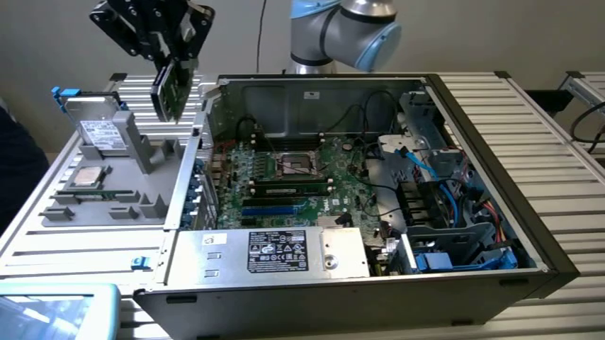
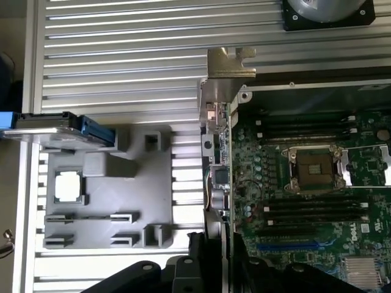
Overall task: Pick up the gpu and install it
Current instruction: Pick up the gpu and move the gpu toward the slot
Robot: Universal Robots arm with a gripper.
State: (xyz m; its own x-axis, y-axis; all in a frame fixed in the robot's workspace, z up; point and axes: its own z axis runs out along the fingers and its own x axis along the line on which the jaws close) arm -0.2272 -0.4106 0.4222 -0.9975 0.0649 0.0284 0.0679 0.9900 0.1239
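Note:
The gpu (image 1: 170, 92), a thin green card with a silvery bracket, hangs on edge in the air, held from above by my gripper (image 1: 175, 53), which is shut on it. It hovers over the back of the grey parts holder (image 1: 113, 184), just outside the case's wall on the exterior view's left. In the wrist view the gpu (image 2: 217, 128) shows edge-on, bracket end away from the gripper (image 2: 214, 259), lined up along the edge of the motherboard (image 2: 305, 183). The blue expansion slots (image 1: 274, 205) lie on the motherboard (image 1: 283, 170) inside the open computer case (image 1: 492, 142).
The holder carries a silver hard drive (image 1: 99, 134), a processor chip (image 1: 87, 177) and a narrow memory stick (image 1: 90, 193). Cables and drive bays (image 1: 444, 212) fill the case's side on the exterior view's right; a power supply (image 1: 274, 251) sits at its front. The arm's base (image 1: 331, 35) stands behind the case.

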